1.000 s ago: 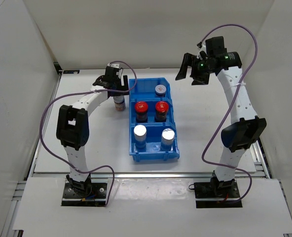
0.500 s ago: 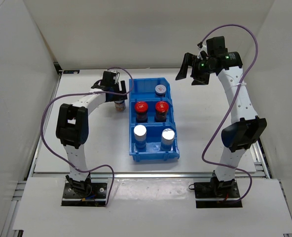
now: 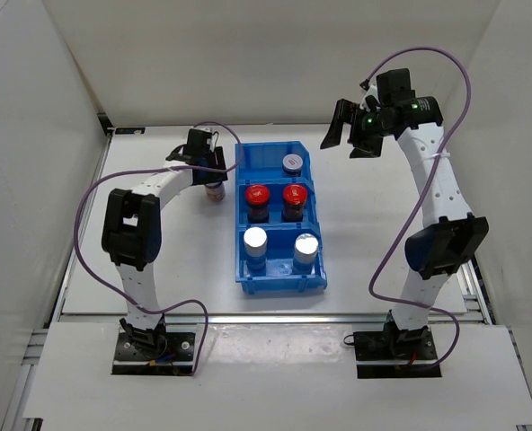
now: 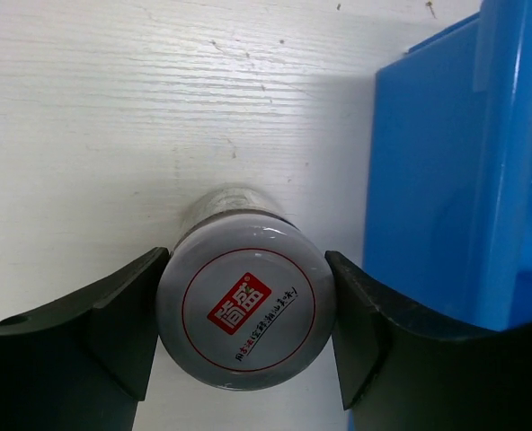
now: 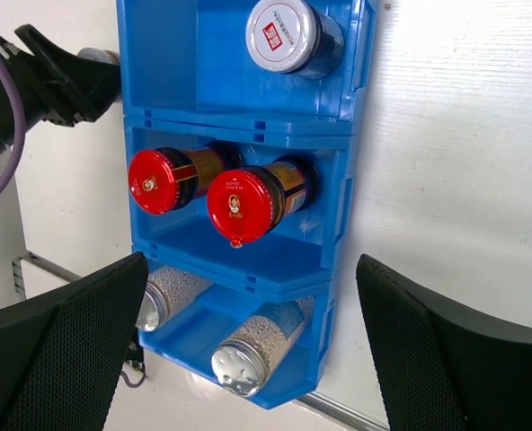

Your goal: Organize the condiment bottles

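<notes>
L wrist cam: left gripper pinching printed-lid jar on worktop beside blue bin; top cam too small to tell. Right gripper spread wide.

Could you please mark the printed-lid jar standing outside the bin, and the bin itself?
printed-lid jar (image 4: 245, 310): left wrist view, centre of its lid.
blue bin (image 3: 282, 284): top external view, its near wall.

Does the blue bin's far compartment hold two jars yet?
No, only one small jar with a red-printed grey lid stands in the far compartment of the blue plastic bin.
</notes>
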You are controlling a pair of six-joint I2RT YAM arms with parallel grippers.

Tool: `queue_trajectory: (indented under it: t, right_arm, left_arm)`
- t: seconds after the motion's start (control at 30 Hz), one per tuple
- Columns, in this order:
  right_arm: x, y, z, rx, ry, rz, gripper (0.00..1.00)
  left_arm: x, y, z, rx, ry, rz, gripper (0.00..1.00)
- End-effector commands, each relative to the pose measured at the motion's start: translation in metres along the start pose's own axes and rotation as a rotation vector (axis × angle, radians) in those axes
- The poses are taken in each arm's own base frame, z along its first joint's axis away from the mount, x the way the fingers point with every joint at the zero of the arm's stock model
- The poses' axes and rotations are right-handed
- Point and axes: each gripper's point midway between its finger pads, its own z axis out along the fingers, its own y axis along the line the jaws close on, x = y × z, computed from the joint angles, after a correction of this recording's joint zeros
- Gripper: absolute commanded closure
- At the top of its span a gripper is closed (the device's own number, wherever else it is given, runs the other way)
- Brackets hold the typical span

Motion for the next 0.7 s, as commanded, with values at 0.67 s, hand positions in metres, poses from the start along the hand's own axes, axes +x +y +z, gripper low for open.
queue_trajectory:
  t: [0.67]
  right_arm:
    - [0.011, 0.002, -0.032, 0.015, -0.045, -0.044, 0.0]
  left_arm:
    - [-0.128, -0.154, -0.11, 0.429, -0.36, 0.043, 0.89]
